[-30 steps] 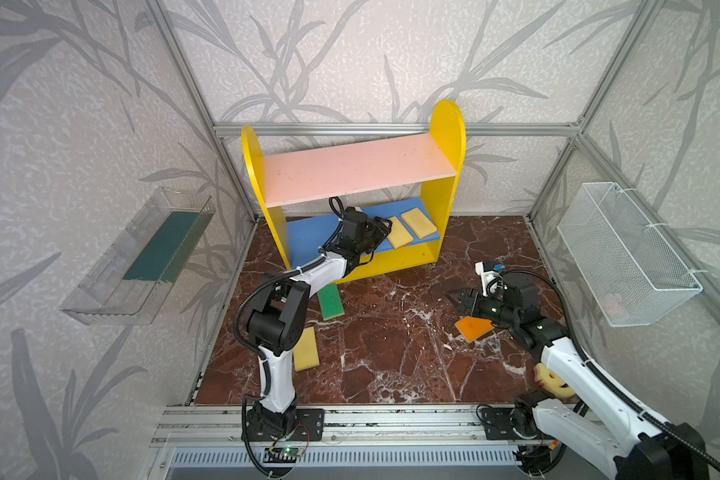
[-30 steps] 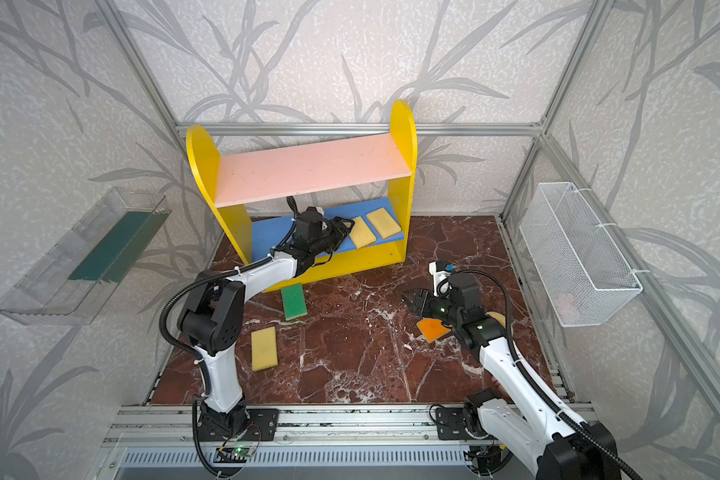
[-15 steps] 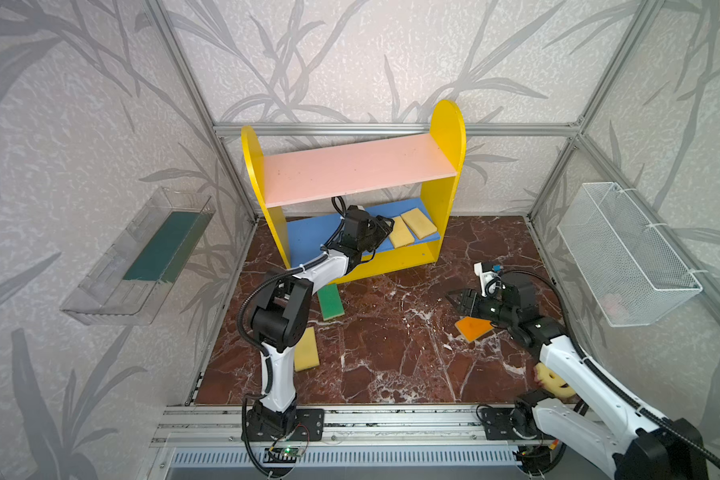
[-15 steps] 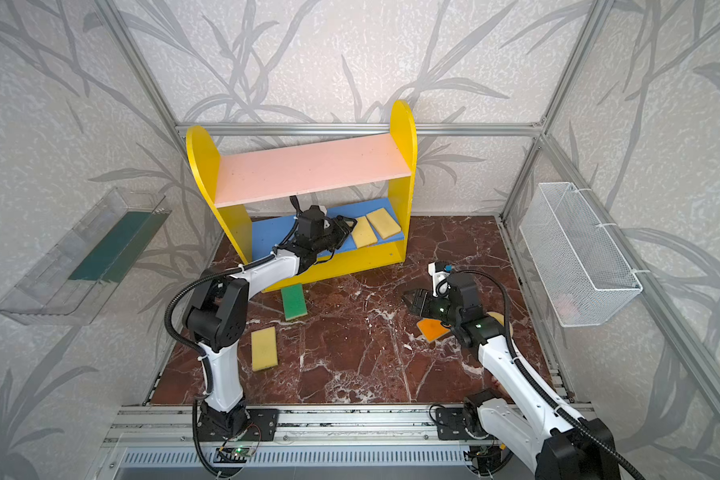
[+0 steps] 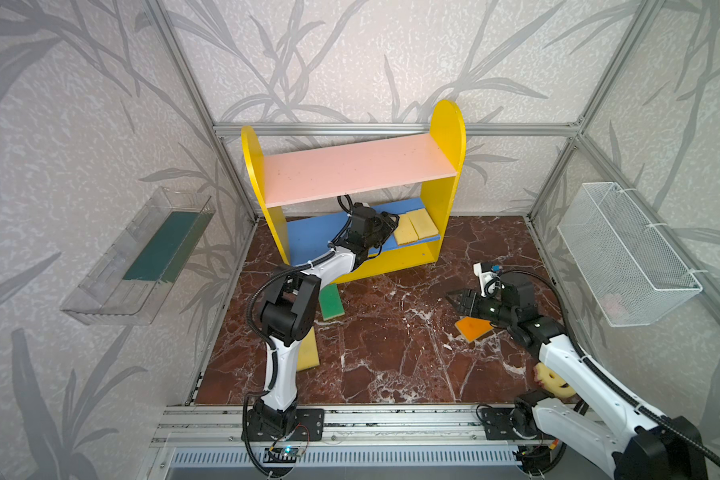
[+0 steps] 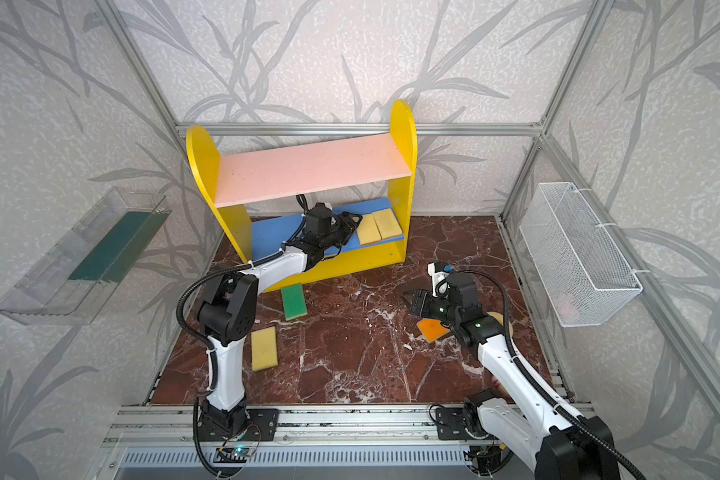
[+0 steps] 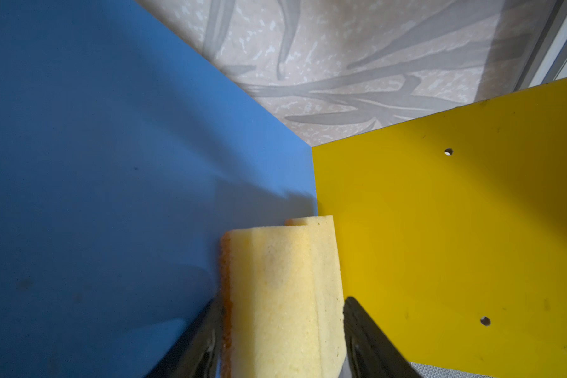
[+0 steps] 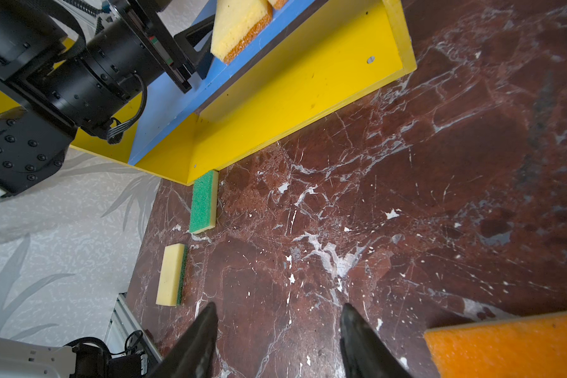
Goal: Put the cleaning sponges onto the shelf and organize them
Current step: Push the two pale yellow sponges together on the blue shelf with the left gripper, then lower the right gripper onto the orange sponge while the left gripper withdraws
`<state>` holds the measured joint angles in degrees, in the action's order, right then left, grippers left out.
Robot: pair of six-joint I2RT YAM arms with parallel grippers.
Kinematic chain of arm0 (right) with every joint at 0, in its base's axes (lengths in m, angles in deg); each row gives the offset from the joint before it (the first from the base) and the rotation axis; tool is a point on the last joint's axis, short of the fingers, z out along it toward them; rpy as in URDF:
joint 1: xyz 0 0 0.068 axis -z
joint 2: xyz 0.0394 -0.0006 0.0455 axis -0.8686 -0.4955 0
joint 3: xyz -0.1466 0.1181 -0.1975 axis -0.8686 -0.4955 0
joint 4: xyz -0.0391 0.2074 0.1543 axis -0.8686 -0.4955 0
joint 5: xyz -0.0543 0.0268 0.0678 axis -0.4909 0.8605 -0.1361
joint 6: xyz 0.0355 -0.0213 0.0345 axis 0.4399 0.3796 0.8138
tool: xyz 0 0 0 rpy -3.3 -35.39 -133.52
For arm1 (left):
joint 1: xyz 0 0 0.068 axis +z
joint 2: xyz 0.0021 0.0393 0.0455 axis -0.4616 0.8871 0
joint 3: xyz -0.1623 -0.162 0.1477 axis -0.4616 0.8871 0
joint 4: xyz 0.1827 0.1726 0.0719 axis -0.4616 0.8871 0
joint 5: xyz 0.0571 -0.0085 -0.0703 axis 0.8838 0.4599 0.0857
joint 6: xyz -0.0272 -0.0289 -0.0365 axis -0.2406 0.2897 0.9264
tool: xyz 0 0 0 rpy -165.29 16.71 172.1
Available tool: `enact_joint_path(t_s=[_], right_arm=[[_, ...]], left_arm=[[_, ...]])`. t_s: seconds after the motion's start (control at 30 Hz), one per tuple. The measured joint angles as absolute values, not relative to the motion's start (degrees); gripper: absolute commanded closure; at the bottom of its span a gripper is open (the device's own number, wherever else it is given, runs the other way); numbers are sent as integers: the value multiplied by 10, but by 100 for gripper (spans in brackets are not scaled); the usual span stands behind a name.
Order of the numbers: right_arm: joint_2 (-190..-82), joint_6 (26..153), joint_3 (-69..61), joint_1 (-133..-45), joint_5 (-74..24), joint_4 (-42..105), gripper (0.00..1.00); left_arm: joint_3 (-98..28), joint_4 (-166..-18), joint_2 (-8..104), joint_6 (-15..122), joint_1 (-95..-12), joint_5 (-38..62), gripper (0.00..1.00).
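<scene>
Lying on shelf (image 5: 444,178) — two sponges (image 5: 425,223); on floor (image 5: 391,353) — three rectangular.

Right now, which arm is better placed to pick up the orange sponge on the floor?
Right. The right fingers stand open, empty, beside the orange sponge; the left fingers straddle a yellow sponge on the shelf.

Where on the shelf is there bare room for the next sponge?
Free: the whole pink top board, and the blue board from the left side panel to the left hand. Crowded: the blue board's right end, where that hand grips a sponge beside a second sponge against the right panel.
</scene>
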<state>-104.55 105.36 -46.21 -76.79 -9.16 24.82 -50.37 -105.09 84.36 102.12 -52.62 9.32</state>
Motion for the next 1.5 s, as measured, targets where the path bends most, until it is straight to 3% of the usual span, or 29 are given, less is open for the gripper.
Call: enact_joint_path(t_s=[0.33, 0.9, 1.23, 1.5], right_arm=[[-1036, 1053, -456, -768, -99, 213, 39], [-974, 1104, -455, -768, -186, 40, 42], [-913, 1149, -554, -732, -228, -9, 43], [-959, 1154, -578, -658, -210, 10, 44]], left_arm=[[-493, -1076, 837, 1024, -526, 100, 25], [-291, -1112, 688, 986, -522, 109, 22], [-154, -1076, 585, 908, -615, 163, 22], [-66, -1057, 529, 861, -699, 208, 22]])
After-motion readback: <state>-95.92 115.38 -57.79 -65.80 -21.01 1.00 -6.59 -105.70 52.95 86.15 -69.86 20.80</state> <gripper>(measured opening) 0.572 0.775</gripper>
